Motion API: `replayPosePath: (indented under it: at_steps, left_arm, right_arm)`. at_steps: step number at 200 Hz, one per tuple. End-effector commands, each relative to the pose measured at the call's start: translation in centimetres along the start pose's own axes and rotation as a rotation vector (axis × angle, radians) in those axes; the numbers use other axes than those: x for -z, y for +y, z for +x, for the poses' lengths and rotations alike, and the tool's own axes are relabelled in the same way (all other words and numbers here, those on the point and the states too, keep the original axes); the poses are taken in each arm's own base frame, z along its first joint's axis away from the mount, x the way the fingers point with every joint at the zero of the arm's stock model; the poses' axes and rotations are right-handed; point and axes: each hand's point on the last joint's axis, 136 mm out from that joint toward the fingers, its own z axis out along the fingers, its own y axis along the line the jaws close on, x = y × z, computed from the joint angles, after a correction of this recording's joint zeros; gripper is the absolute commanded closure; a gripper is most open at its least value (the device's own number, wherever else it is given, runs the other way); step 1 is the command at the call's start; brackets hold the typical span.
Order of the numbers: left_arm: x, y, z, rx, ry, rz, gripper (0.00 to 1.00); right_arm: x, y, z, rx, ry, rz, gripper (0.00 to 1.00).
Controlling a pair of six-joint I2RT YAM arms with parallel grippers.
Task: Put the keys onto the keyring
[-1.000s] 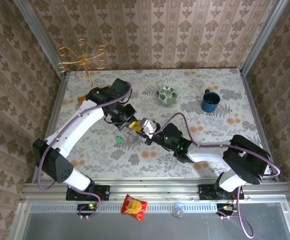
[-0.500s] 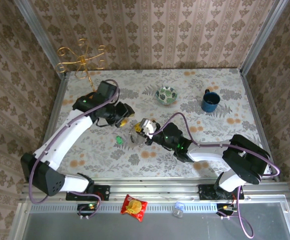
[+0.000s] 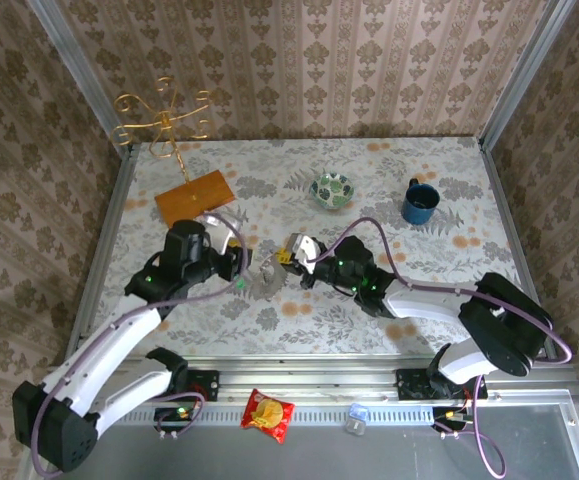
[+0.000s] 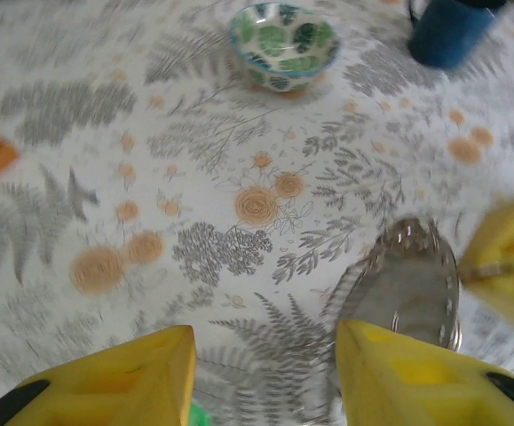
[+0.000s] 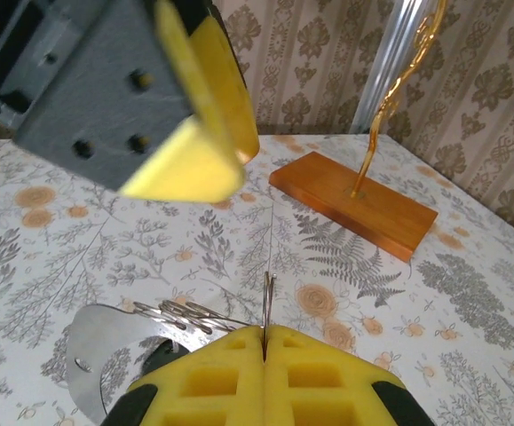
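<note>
- Two end effectors face each other over the bench (image 3: 489,190); left end effector (image 4: 257,373) half open, empty
- keyring (image 5: 268,297) wire pinched in closed right end effector (image 5: 264,333), mid-bench
- green key (image 4: 200,415) on bench below left end effector

left claw (image 4: 265,355) — jaws apart | right claw (image 5: 264,335) — pinched shut | arms angled toward each other

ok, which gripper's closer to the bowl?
Right. In the top view the right gripper is a short way left of the bowl, toward the table's near edge. The left gripper is further left still, beyond the right one.
</note>
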Motion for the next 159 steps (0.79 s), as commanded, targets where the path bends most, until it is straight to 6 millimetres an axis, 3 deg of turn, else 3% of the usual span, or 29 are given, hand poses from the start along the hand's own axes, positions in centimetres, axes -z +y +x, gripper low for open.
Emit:
replayPosePath:
  at_steps: [1,33,37,73,109,159]
  left_arm:
    - [0.9,-2.8,-2.9,-0.464,-0.201,0.118,0.53]
    - [0.5,-4.9,-1.4,-0.64,-0.225,0.233,0.59]
    - [0.4,-5.1,-1.3,-0.647,-0.229,0.241,0.6]
    - [-0.5,-7.7,0.8,-0.768,-0.258,0.354,0.66]
    - [-1.9,-7.9,0.8,-0.799,-0.262,0.357,0.74]
    - [-2.0,-8.2,0.3,-0.779,-0.277,0.378,0.76]
  right_arm:
    - [0.8,0.7,-1.5,0.015,-0.024,-0.077,1.0]
    - [1.0,1.2,-0.8,0.022,0.01,-0.126,1.0]
    - [1.5,1.1,-1.8,0.031,-0.011,-0.122,1.0]
    - [1.9,1.5,-1.9,0.041,-0.001,-0.154,1.0]
    - [2.1,1.9,-2.0,0.057,0.005,-0.178,1.0]
    - [2.5,2.3,-2.3,0.08,0.014,-0.207,1.0]
